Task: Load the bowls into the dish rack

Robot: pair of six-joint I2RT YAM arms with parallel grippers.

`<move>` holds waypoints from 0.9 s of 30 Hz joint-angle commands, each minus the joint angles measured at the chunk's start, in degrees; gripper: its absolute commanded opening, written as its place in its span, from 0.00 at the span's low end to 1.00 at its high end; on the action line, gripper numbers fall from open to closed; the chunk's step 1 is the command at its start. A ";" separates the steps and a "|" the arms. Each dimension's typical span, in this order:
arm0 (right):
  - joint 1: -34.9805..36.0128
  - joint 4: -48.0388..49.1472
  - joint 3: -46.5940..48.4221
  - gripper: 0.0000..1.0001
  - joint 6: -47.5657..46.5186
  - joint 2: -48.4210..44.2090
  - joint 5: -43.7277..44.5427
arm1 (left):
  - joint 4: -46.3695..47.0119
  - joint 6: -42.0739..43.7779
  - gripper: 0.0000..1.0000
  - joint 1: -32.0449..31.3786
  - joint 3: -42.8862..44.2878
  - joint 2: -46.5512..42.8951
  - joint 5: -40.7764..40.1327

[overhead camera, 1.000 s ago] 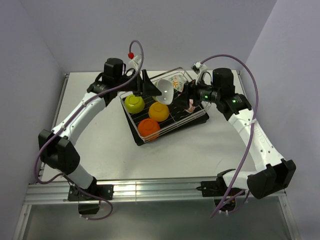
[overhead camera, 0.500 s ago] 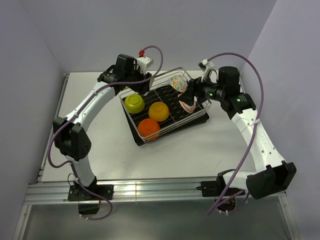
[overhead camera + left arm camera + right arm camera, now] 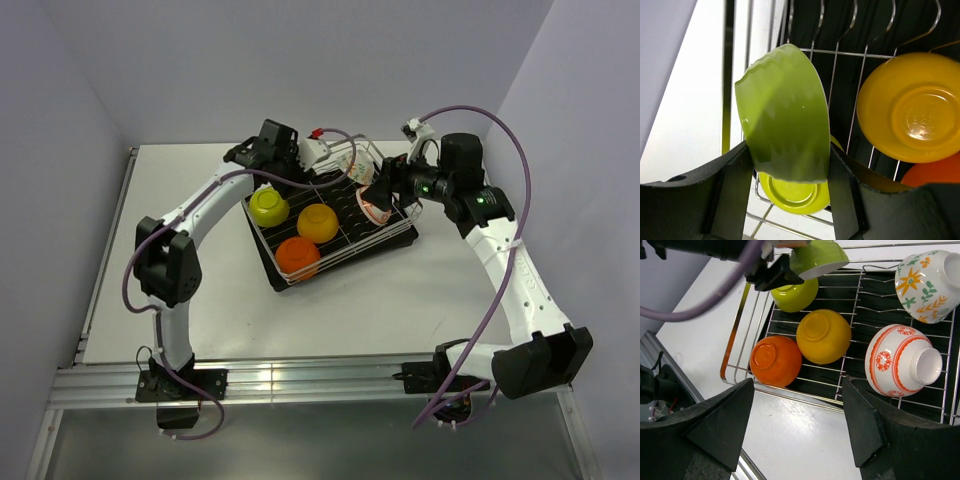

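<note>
Left pincer (image 3: pixel 789 160) pinches a green bowl (image 3: pixel 782 110) on edge above the dish rack (image 3: pixel 856 347)'s left end, just over the lime bowl (image 3: pixel 795 296). Right pincer (image 3: pixel 797 385) hangs spread above the rack's right end.

Your left arm (image 3: pixel 205 205) rises from its base at the near edge, folds sharply at the elbow and stretches far forward and to the right. Your left gripper (image 3: pixel 789 165) has its jaws closed on the sides of a green bowl (image 3: pixel 782 110), which stands tilted on edge between the two dark fingers. Your right arm (image 3: pixel 505 265) climbs from its base on the right, leans forward and bends inward to the left at the wrist. Your right gripper (image 3: pixel 797 384) points down and to the left, its jaws spread wide and gripping nothing; both fingers sit at the bottom corners of the wrist view, well apart
</note>
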 commanded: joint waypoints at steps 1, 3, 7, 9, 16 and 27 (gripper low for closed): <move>-0.76 -0.04 0.99 0.78 -0.96 -2.25 0.55 | -1.17 5.19 0.00 -1.53 5.17 2.02 -3.39; -1.02 -0.05 0.55 0.78 -1.22 -2.60 0.81 | -1.70 5.28 0.00 -1.79 6.23 3.61 -4.53; -1.29 0.04 -0.24 0.77 -1.22 -2.69 0.64 | -2.05 5.46 0.00 -2.23 7.38 5.11 -4.88; -1.46 0.04 -0.16 0.77 -1.49 -2.60 0.29 | -2.05 5.90 0.02 -2.49 7.29 5.81 -7.08; -1.99 -0.04 -0.77 0.77 -1.66 -2.60 -0.33 | 0.67 7.13 0.06 -3.20 5.80 6.07 -10.59; -2.96 -0.31 -1.56 0.77 -2.37 -2.43 -1.03 | 2.78 10.73 0.06 -4.25 5.45 8.01 -13.49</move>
